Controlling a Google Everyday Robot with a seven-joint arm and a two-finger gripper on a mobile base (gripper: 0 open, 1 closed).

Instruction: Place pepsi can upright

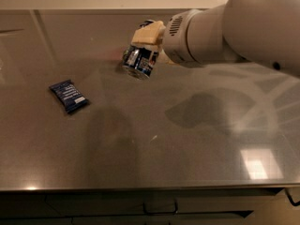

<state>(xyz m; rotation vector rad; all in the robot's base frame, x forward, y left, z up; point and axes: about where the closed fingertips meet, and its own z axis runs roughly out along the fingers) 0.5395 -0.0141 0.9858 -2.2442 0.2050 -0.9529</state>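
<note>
Gripper sits over the far middle of the grey countertop, clenched on the pepsi can. Can is tilted under the tan fingers. I can't tell if it touches the surface. Dark-blue packet lies flat, well to the left.

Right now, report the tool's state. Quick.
Tool: closed on the pepsi can, held tilted over the far middle of the table.
</note>
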